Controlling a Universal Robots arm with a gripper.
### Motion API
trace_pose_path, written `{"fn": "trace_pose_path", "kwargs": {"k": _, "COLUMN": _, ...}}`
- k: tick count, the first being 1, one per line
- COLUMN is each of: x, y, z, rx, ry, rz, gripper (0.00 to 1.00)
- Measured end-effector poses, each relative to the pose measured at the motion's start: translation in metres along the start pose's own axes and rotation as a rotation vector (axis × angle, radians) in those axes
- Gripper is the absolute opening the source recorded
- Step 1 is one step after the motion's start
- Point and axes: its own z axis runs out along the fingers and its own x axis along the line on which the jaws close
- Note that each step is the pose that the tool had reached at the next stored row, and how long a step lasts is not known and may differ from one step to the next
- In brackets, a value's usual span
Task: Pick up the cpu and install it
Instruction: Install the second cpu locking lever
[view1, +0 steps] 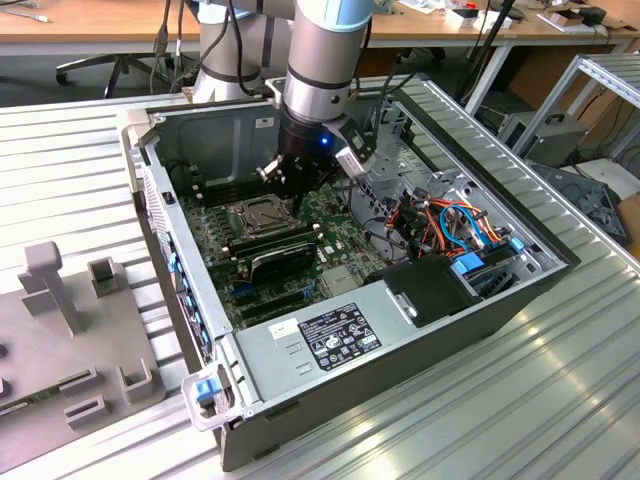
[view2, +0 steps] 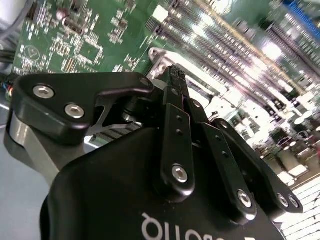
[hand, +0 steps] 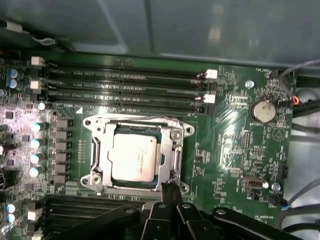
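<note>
The black fingers (hand: 169, 192) are being held pressed together, empty, at the socket frame's edge. The flat square silver-grey cpu (hand: 133, 158) is lying seated in the socket at centre frame.

Arm upright, claw (hand: 168, 189) (fingers pressed together) pointing down.

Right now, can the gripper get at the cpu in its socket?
Probably yes. In the first wrist view the cpu lies uncovered in the socket, and the gripper sits shut at the frame's edge beside it, nothing between.
</note>
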Motion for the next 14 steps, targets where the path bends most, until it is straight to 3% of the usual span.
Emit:
{"fn": "trace_pose_path", "kwargs": {"k": 2, "x": 0.0002, "y": -0.0033, "z": 0.0001, "rx": 0.0001, "ry": -0.0001, "rz": 0.0, "gripper": 0.11}}
{"fn": "trace_pose_path", "kwargs": {"k": 9, "x": 0.0019, "y": -0.0057, "z": 0.0002, "rx": 0.0001, "ry": 0.0, "rz": 0.0, "gripper": 0.11}}
{"fn": "trace_pose_path", "kwargs": {"k": 14, "x": 0.008, "y": -0.0058, "z": 0.0021, "rx": 0.0002, "ry": 0.0, "rz": 0.0, "gripper": 0.11}}
